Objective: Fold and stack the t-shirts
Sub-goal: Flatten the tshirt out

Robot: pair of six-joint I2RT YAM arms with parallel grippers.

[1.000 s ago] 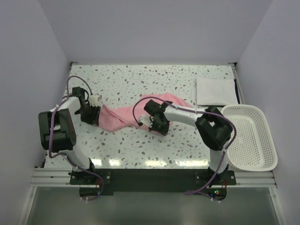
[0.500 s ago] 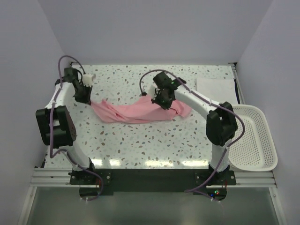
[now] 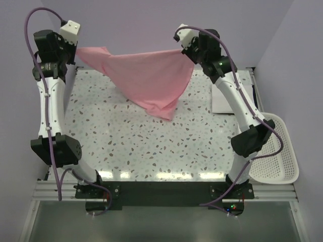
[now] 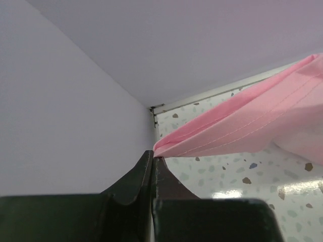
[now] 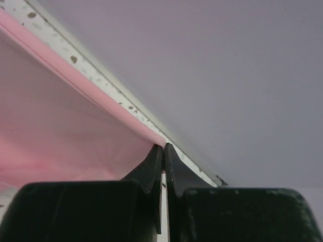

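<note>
While both arms reach high over the desk, the pale pink t-shirt hangs stretched between them, its upper edge near the far wall; its body droops to a point over the middle of the desk, and from above I cannot tell whether that tip touches the surface. Left hand: clenched, fingers pressed together with a stitched corner of the pink cloth pinched at their tips; right hand: likewise clenched, grasping the opposite corner by its rolled edge. Sleeves and neckline cannot be made out; the cloth is doubled on itself, and both wrist views cut off most of it. White t-shirt: a folded rectangle at the far right of the desk, largely hidden behind the right arm. White perforated basket: at the desk's right edge, its far-left rim covered by the same arm's elbow.
</note>
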